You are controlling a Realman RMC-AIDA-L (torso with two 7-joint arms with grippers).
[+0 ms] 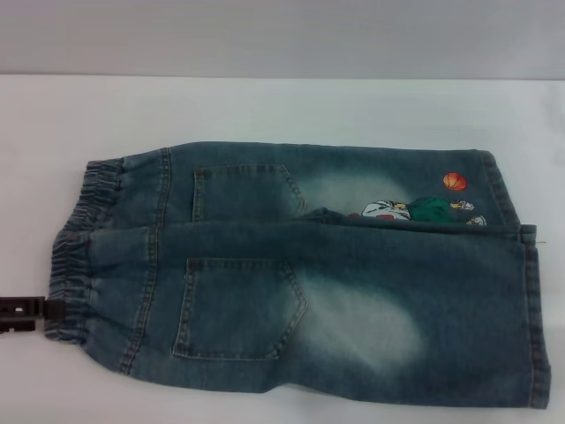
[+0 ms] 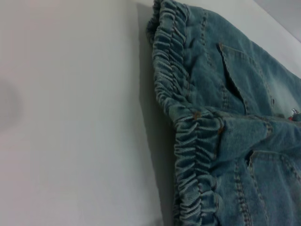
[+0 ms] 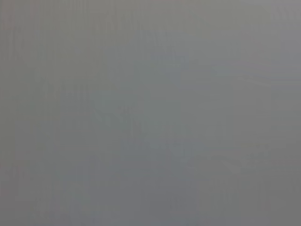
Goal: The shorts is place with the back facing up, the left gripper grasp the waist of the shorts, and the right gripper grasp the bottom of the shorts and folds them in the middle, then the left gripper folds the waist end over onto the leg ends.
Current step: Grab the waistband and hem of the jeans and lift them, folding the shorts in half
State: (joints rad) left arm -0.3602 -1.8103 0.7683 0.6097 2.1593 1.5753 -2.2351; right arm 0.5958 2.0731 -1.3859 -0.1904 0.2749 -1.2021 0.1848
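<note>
The denim shorts (image 1: 300,274) lie on the white table, folded lengthwise so one leg rests over the other, back pockets up. Their elastic waist (image 1: 75,247) points to the left and the leg ends (image 1: 530,309) to the right. A cartoon print (image 1: 415,209) shows on the lower layer near the leg ends. My left gripper (image 1: 26,314) appears as a dark tip at the left edge, right beside the near corner of the waist. In the left wrist view the gathered waist (image 2: 188,136) is close up. The right gripper is out of view.
The white table (image 1: 265,106) stretches bare behind and to the left of the shorts. A grey wall (image 1: 282,35) rises beyond its far edge. The right wrist view holds only a plain grey surface (image 3: 150,113).
</note>
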